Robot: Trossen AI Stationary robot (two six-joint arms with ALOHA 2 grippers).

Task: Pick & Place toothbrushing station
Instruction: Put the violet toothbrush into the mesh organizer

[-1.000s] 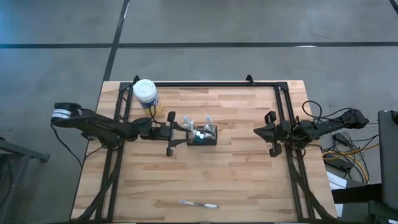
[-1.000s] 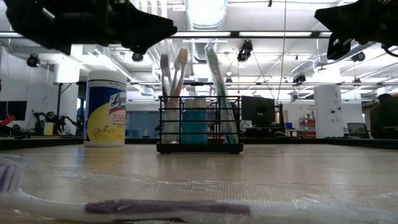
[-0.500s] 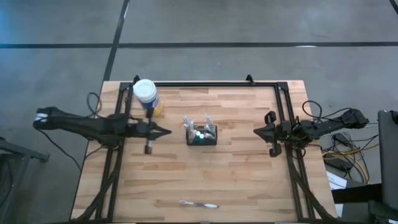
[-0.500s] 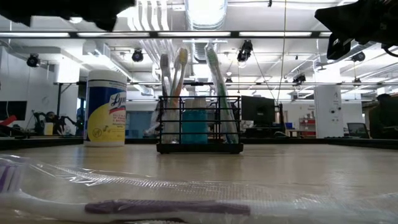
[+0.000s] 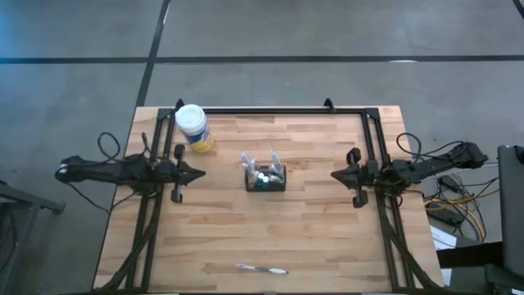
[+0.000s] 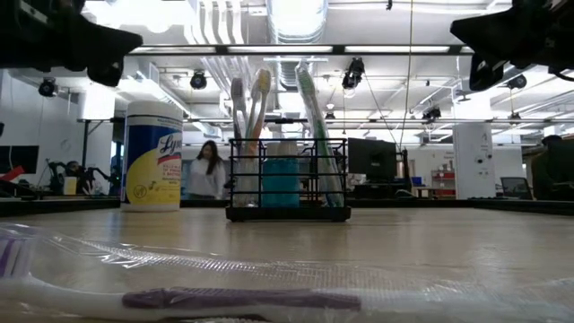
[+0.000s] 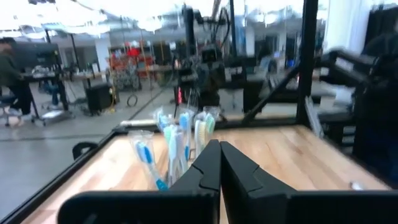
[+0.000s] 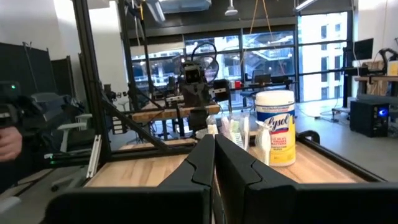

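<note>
Small black wire toothbrush caddy (image 5: 266,177) stands mid-bench (image 5: 311,238), ungrasped. Left gripper (image 5: 195,173) and right gripper (image 5: 337,174), both clenched, flank it, well apart. Advisable: spread fingers, approach level, grip the frame.

The wooden table (image 5: 311,229) is filling the middle of the high view. The black slotted caddy (image 5: 266,178) is standing near its centre, holding toothbrushes. The white-capped yellow-labelled jar (image 5: 192,127) is standing at the table's upper left. A wrapped toothbrush (image 5: 262,269) is lying near the bottom edge.
</note>
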